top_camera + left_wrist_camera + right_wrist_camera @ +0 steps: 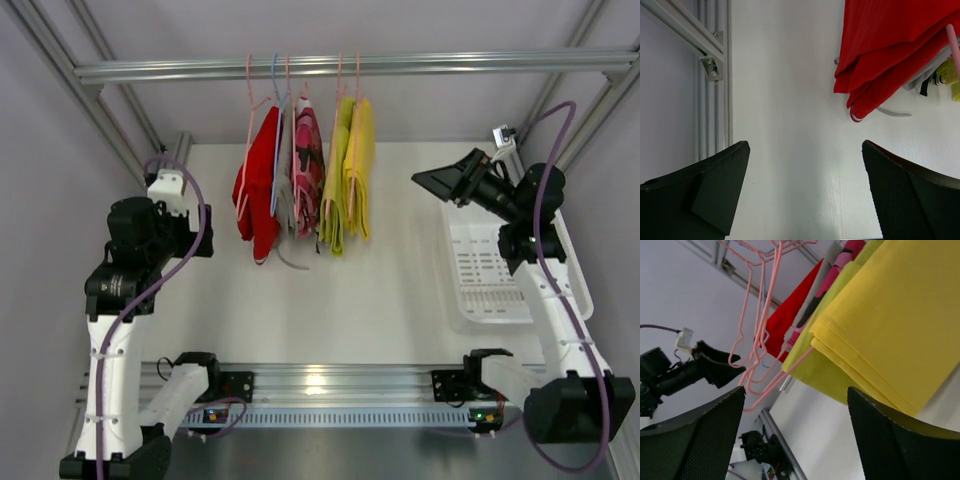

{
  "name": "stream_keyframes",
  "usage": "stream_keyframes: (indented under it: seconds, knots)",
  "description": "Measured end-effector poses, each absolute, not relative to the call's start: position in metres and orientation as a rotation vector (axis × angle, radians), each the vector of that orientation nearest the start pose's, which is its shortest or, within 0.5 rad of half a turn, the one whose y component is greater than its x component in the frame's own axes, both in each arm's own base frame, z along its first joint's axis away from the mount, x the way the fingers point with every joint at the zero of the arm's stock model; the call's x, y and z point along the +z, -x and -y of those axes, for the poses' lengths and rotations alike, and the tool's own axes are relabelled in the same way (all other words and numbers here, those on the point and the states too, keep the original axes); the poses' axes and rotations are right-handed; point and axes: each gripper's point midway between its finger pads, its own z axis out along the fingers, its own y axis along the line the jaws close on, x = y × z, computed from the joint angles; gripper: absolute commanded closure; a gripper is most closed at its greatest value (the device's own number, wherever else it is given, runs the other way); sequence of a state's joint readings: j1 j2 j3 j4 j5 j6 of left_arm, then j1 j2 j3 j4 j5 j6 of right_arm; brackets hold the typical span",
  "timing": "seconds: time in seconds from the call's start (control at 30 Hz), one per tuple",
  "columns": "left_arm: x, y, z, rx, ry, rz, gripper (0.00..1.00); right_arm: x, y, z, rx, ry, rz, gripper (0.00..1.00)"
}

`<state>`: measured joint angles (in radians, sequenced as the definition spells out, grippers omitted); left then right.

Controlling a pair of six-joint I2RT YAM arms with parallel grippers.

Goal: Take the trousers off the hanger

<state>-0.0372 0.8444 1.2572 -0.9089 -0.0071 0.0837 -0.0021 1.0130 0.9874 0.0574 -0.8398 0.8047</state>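
Note:
Two folded trousers hang from pink hangers [341, 85] on the metal rail: bright yellow trousers [361, 170] on the right, duller yellow-green trousers [337, 185] just left of them. In the right wrist view the bright yellow trousers [900, 320] fill the upper right, the yellow-green trousers [822, 365] lie behind them, and a pink hanger [757, 330] shows. My right gripper [432, 180] is open and empty, a little to the right of the trousers, pointing at them. My left gripper [205, 240] is open and empty, left of the red garment [885, 50].
A red garment [260, 185] and a pink patterned garment [306, 170] hang left of the trousers on the same rail [400, 65]. A white slatted basket [490, 275] lies on the table under my right arm. Frame posts stand at both back corners.

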Motion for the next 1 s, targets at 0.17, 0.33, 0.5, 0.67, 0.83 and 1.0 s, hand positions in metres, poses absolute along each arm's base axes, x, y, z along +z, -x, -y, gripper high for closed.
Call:
stream_keyframes:
  seconds: [0.17,0.33,0.5,0.67,0.83,1.0]
  knots:
    - [0.307,-0.253,0.017,-0.045,-0.134,-2.097,0.01,0.392,-0.308,-0.189,1.455,0.091,-1.652,0.32]
    - [0.312,-0.264,0.029,-0.142,-0.127,-2.119,0.01,0.407,-0.304,-0.228,1.601,0.159,-1.617,0.39]
    - [0.320,-0.271,0.034,-0.247,-0.069,-2.118,0.01,0.405,-0.315,-0.254,1.698,0.171,-1.621,0.42]
    - [0.319,-0.275,0.025,-0.325,0.040,-2.126,0.01,0.405,-0.327,-0.273,1.760,0.178,-1.618,0.44]
    - [0.315,-0.274,0.028,-0.378,0.063,-2.136,0.01,0.414,-0.338,-0.283,1.797,0.192,-1.582,0.48]
    - [0.310,-0.274,0.030,-0.392,0.073,-2.148,0.01,0.415,-0.341,-0.290,1.830,0.198,-1.566,0.50]
